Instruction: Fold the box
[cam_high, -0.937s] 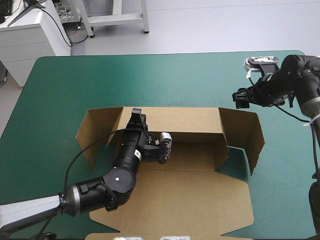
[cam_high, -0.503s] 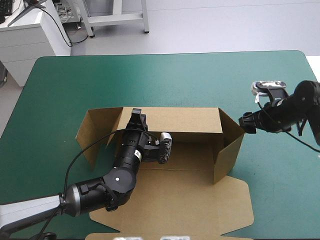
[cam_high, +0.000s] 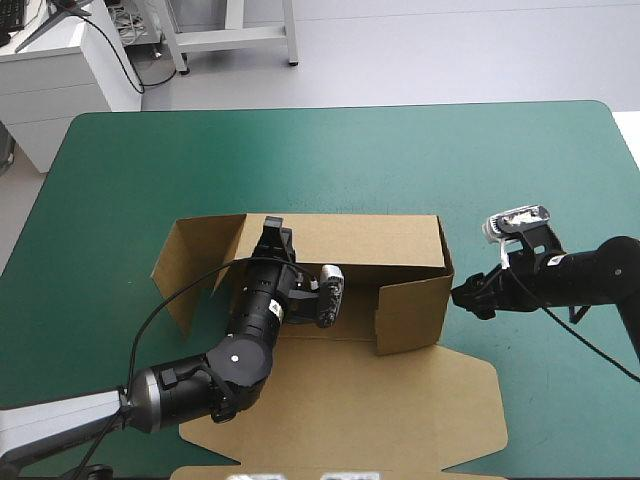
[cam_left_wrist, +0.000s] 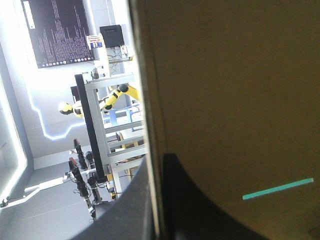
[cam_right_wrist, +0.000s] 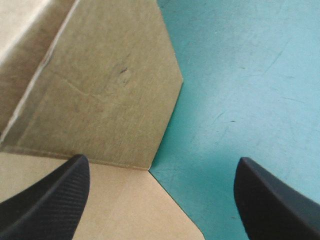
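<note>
floor (cam_high: 420, 50) pale grey | white cabinet (cam_high: 50, 78) beyond far-left corner of teal-green table (cam_high: 300, 160) | white frame legs (cam_high: 290, 35) beside

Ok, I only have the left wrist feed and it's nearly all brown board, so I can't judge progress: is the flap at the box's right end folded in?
Observer: Yes. In the high view the right flap of the box stands upright, turned inward at that end.
Operator: Where's the right gripper?
Observer: The right gripper is just outside that flap, over the table.
Operator: Open or shut?
Observer: Open. In the right wrist view its fingers stand wide apart, gripping nothing.
</note>
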